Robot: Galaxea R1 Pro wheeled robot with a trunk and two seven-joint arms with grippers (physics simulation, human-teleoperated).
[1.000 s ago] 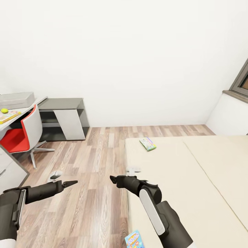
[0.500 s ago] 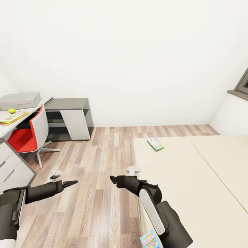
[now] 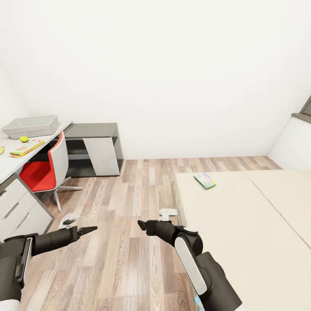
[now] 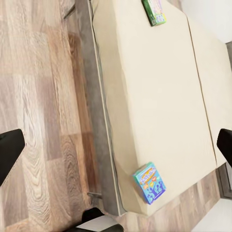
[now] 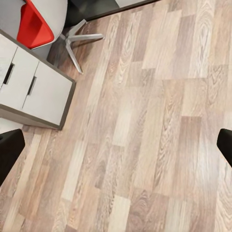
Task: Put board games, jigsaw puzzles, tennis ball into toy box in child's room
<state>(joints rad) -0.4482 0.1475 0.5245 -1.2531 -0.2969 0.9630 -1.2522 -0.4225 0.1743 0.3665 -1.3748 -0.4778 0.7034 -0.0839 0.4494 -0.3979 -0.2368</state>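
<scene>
Open wood floor runs between the table and the bed; both grippers hang over it with nothing beneath. A red chair stands close against the table's front, blocking the near edge there. The low dark unit fills the corner by the wall. On the tabletop, the toy box, tennis ball and a flat game box sit close together. The mattress is broad and bare around two well-separated game boxes.

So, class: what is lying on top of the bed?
Two board games lie on the bed: a green-edged box near the far end and a small blue box at the near corner. The head view's right arm hides most of the blue box.
</scene>
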